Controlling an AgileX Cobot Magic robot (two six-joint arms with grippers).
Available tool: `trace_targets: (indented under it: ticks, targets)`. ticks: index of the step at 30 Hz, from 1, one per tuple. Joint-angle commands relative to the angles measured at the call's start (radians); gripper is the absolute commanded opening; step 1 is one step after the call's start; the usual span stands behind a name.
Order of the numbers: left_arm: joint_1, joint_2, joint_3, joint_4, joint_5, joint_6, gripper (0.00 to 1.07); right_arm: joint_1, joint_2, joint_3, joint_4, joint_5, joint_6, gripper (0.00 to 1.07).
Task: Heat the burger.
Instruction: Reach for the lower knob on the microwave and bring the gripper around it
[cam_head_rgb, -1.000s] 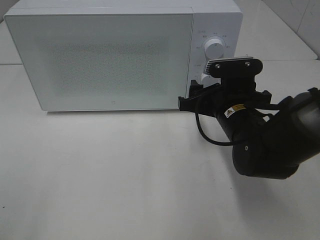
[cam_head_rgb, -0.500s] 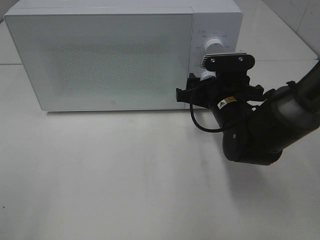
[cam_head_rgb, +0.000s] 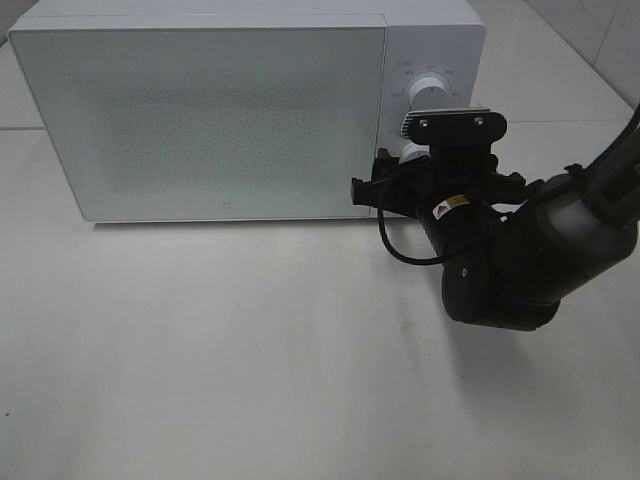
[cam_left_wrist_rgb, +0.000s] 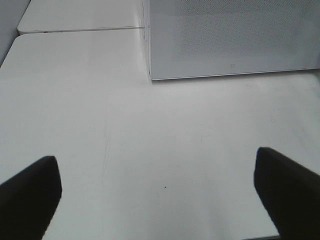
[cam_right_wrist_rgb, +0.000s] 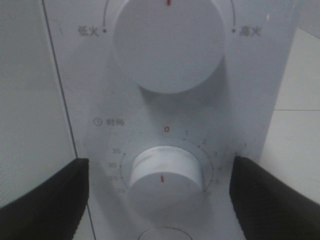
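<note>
Above timer dial (cam_right_wrist_rgb: 165, 175), red "0" (cam_right_wrist_rgb: 166, 129)

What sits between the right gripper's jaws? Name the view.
The microwave's timer knob, untouched by the open right gripper; the right wrist view shows it.

You're looking at a bulky black right arm (cam_head_rgb: 500, 270) with rounded joints. Just behind the right gripper (cam_right_wrist_rgb: 160, 190), a black plate (cam_head_rgb: 455, 125) is showing two screws, a black cable (cam_head_rgb: 398, 250) is looping underneath, and a small yellow label (cam_head_rgb: 447, 205) is showing.
</note>
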Motion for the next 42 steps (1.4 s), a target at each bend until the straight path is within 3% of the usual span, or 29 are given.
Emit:
trace_targets:
  ticks: [1, 8, 12, 13, 14, 16, 21, 42]
  targets:
    - [-0.003, -0.024, 0.004, -0.006, -0.002, -0.001, 1.0, -0.005, -0.004, -0.009, 0.007, -0.099, 0.007, 0.73]
    - [-0.003, -0.024, 0.004, -0.006, -0.002, -0.001, 1.0, -0.005, -0.004, -0.009, 0.008, -0.089, 0.008, 0.6]
    - [-0.003, -0.024, 0.004, -0.006, -0.002, -0.001, 1.0, -0.005, -0.004, -0.009, 0.008, -0.076, 0.012, 0.46]
    - [-0.003, -0.024, 0.004, -0.006, -0.002, -0.001, 1.0, -0.005, -0.004, -0.009, 0.008, -0.077, 0.027, 0.38]
    - [-0.003, -0.024, 0.004, -0.006, -0.002, -0.001, 1.0, -0.005, -0.004, -0.009, 0.008, -0.077, 0.027, 0.38]
    - [-0.003, -0.024, 0.004, -0.006, -0.002, -0.001, 1.0, -0.005, -0.004, -0.009, 0.008, -0.077, 0.033, 0.25]
    - [-0.003, -0.024, 0.004, -0.006, -0.002, -0.001, 1.0, -0.005, -0.004, -0.009, 0.008, -0.081, 0.033, 0.14]
    - [-0.003, -0.024, 0.004, -0.006, -0.002, -0.001, 1.0, -0.005, -0.004, -0.009, 0.012, -0.1, 0.11, 0.15]
